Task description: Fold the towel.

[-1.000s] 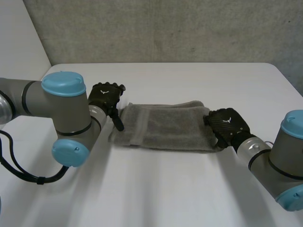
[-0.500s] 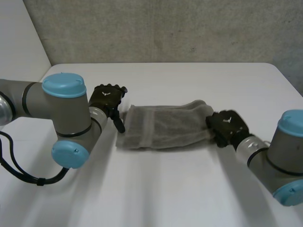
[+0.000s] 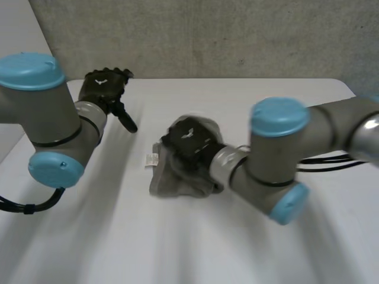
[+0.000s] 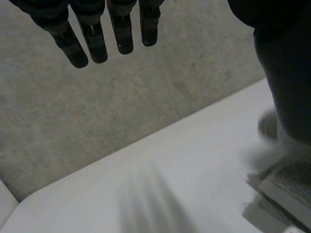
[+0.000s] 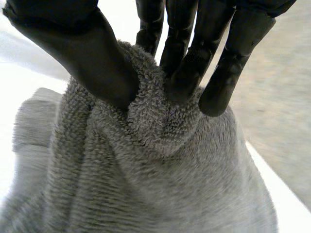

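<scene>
Grey terry-cloth towel [image 3: 180, 177], lying in a bunched heap near the middle of the white table [image 3: 278, 94], with a small white label [image 3: 151, 159] showing at the side of the heap towards the left arm. The layers are rumpled, not flat. In the right wrist view a raised ridge of the towel [image 5: 146, 184] is pinched between the thumb and curled fingers of the black right hand [image 5: 82, 53].

Likely faults from here: the pinch takes only a narrow ridge of pile, so the cloth may slip out under tension. Nothing pins the rest of the heap, so a pull may drag the whole towel across the table instead of laying one layer over another. This would leave a crooked, lumpy fold.

Pose: the right arm [image 3: 308, 142] reaches across the table from the robot's right, its hand [image 3: 188, 142] on top of the heap. The left arm [image 3: 41, 112] is drawn back. The black left hand [image 3: 105, 89] is at the table's far edge, well apart from the towel [image 4: 279, 189], its fingers [image 4: 95, 41] straight and holding nothing.
</scene>
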